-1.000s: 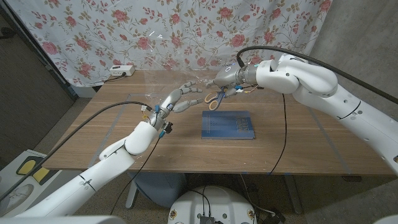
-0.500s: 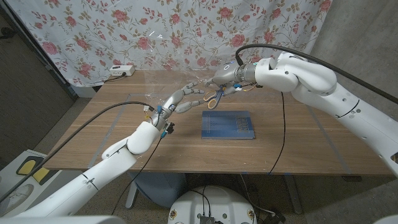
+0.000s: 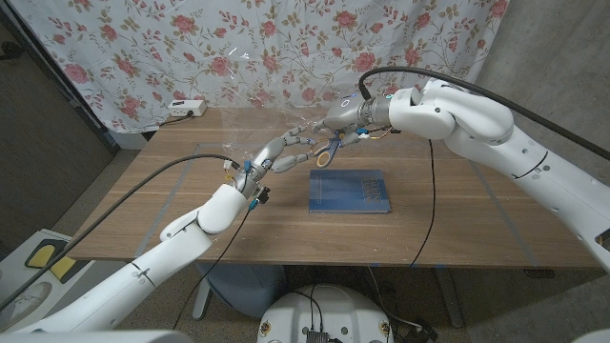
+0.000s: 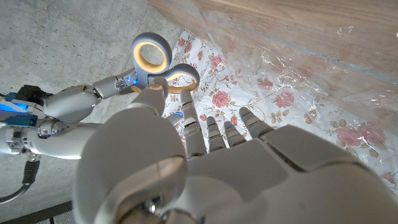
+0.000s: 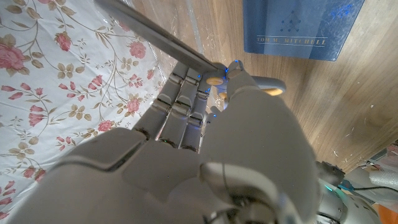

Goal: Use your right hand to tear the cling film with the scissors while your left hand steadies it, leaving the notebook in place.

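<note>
My right hand (image 3: 347, 120) grips the scissors (image 3: 326, 153) above the table's far middle, with the orange-lined handles hanging down. The blade (image 5: 155, 34) points away from the right hand (image 5: 205, 143) along the cling film (image 5: 186, 37). The clear, crinkled cling film (image 3: 272, 114) hangs in the air just left of the scissors. My left hand (image 3: 282, 151) reaches up to it with fingers apart, fingertips close beside the scissor handles (image 4: 158, 62). I cannot tell whether the left hand (image 4: 217, 162) touches the film (image 4: 298, 93). The blue notebook (image 3: 350, 191) lies flat on the table below the scissors.
The wooden table (image 3: 477, 229) carries a white power strip (image 3: 186, 108) at its far left corner. A floral curtain (image 3: 191, 48) hangs behind. A black cable (image 3: 434, 210) drops from the right arm across the table to its front edge.
My left hand has moved slightly to the right, toward the scissors. My right hand with the scissors has shifted slightly left toward it. The notebook has not moved.
</note>
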